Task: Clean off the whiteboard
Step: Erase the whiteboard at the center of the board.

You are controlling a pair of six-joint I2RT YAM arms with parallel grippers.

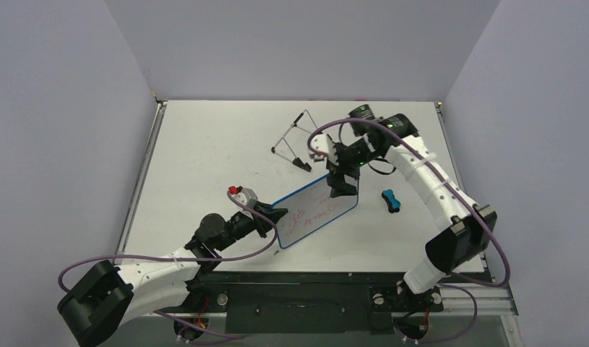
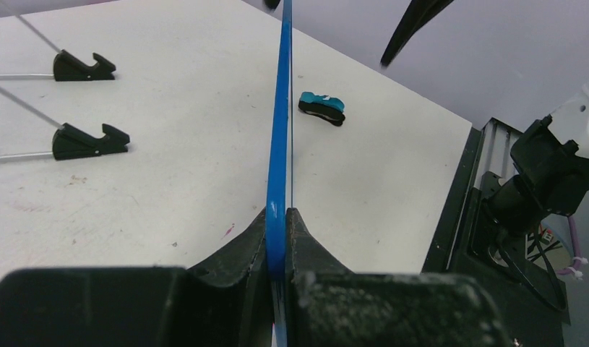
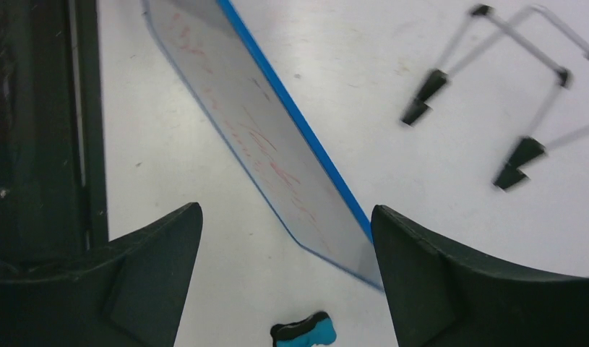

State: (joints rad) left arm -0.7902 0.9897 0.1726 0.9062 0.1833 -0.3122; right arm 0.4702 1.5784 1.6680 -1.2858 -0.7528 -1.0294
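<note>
1. Two tools meet at one whiteboard (image 1: 316, 210), which sits tilted between them above the desk (image 1: 204, 159).
2. Left tool (image 2: 278, 217) is pinching the board's blue rim at its near end.
3. Right tool (image 3: 285, 217) hangs over the far end, fingers spread wide.
4. A blue eraser (image 1: 391, 200) lies to the right tool's right, and a wire easel (image 1: 295, 141) lies to its left.

We look down on a white table (image 1: 204, 144), faintly scuffed. Plain lavender-grey walls close it in: a back wall (image 1: 298, 43) at 12 o'clock, a side wall (image 1: 53, 144) at 9, another (image 1: 537, 144) at 3. At 6 o'clock a dark metal frame (image 1: 298, 289) lines the table's edge. The light is even and the shadows soft.
</note>
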